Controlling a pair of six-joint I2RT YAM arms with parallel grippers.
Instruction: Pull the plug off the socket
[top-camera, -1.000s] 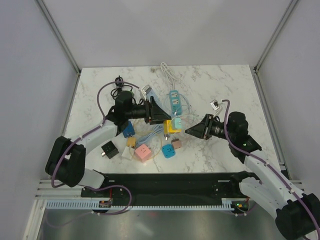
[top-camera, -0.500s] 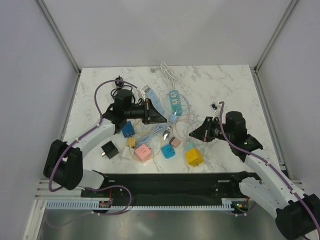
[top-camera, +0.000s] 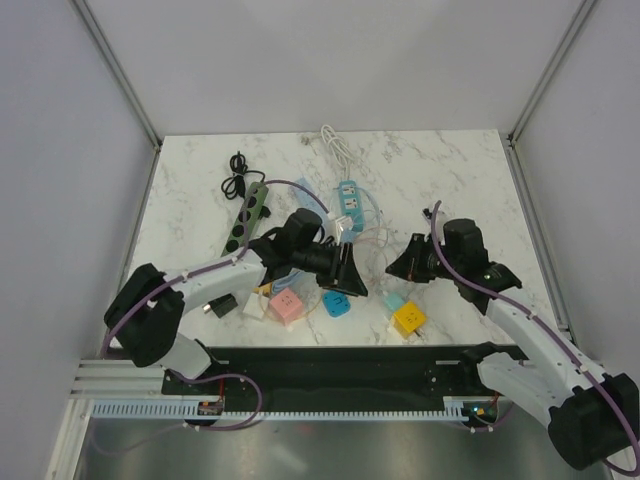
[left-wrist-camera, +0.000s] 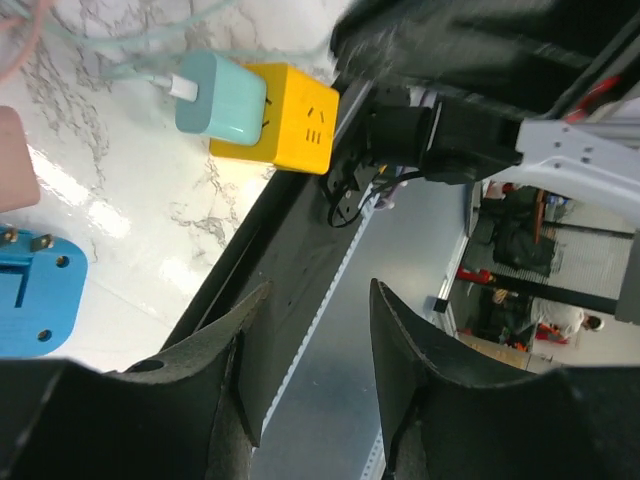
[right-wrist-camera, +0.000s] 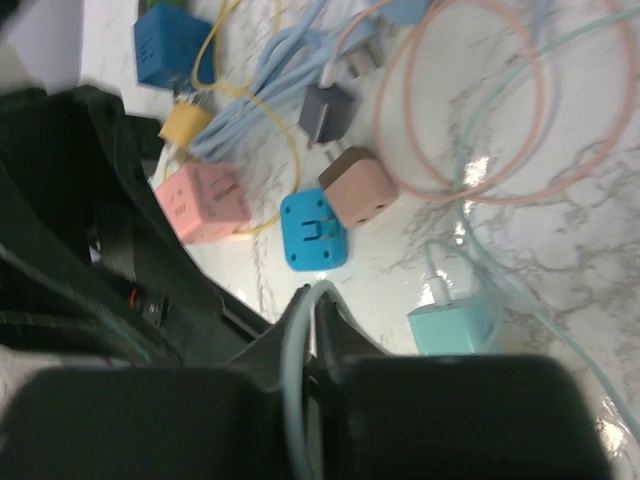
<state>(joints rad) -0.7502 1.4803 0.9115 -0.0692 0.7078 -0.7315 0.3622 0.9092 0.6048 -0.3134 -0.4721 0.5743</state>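
The yellow socket cube (top-camera: 409, 320) lies near the table's front edge, and the mint plug (top-camera: 394, 301) still sits against its side. The left wrist view shows the plug (left-wrist-camera: 220, 98) pushed into the yellow socket cube (left-wrist-camera: 288, 106). My left gripper (top-camera: 352, 281) hovers left of them, and the left gripper (left-wrist-camera: 320, 288) is open with nothing between its fingers. My right gripper (top-camera: 398, 263) is just behind the plug. The right gripper (right-wrist-camera: 316, 296) is shut on the plug's pale mint cable (right-wrist-camera: 292, 370), with the plug (right-wrist-camera: 455, 326) below and to the right.
Loose adapters lie left of the socket: a pink cube (top-camera: 287, 305), a blue adapter (top-camera: 336, 302) and a brown one (right-wrist-camera: 358, 185). A blue power strip (top-camera: 347, 199), a green power strip (top-camera: 246, 215) and coiled cables sit farther back. The black rail (top-camera: 330, 365) borders the front edge.
The yellow socket with its plug has moved from mid-table to the front edge. My left gripper has let go, opened and swung right. My right gripper has shut on the mint cable.
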